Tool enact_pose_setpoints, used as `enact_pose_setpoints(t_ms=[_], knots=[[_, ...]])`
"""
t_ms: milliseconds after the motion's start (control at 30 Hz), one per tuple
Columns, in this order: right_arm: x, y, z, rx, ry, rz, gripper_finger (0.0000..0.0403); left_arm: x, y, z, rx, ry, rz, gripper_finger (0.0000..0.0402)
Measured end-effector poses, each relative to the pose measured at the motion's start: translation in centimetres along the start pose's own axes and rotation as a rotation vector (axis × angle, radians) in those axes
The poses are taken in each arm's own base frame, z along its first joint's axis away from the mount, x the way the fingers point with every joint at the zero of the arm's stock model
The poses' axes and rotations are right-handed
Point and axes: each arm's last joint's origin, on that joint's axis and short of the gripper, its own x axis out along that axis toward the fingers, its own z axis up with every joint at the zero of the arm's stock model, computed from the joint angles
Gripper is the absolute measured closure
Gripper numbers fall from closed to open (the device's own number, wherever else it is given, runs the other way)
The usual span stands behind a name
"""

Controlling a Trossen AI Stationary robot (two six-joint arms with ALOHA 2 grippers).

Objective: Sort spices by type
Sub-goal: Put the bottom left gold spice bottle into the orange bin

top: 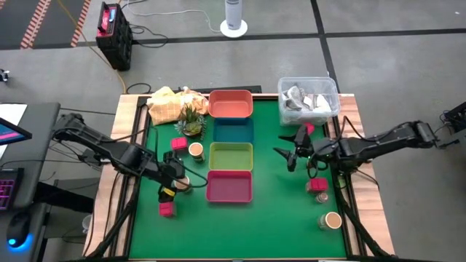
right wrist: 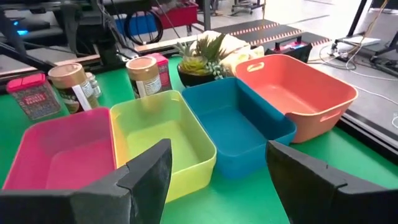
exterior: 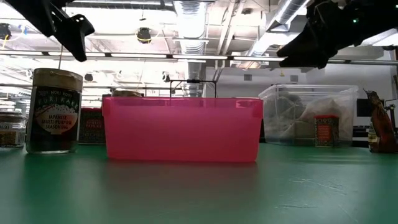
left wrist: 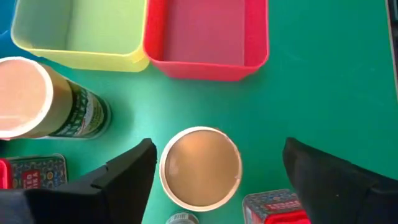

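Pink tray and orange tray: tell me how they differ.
The pink tray sits at the near end of the row of trays, the orange tray at the far end, by the plant. The orange tray shows handle cutouts in its walls; none are plain on the pink tray. The pink tray has spice jars beside it; the orange tray does not. Both are rectangular, open-topped and empty.

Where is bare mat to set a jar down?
Free: the near strip of mat below the pink tray, and the patch between the tray column and the right gripper. Crowded: left of the trays, around the left gripper.
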Motion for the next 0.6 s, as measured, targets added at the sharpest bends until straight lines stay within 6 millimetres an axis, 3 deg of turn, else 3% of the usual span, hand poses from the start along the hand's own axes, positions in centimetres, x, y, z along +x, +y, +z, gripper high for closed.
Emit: enact_pose_setpoints(t_ms=[600], knots=[[0.9, 0.4, -0.4, -0.039, 0.034, -0.008, 0.0116, 4.1, 0.4, 0.4, 0.07, 0.193, 0.006, 0.0041]])
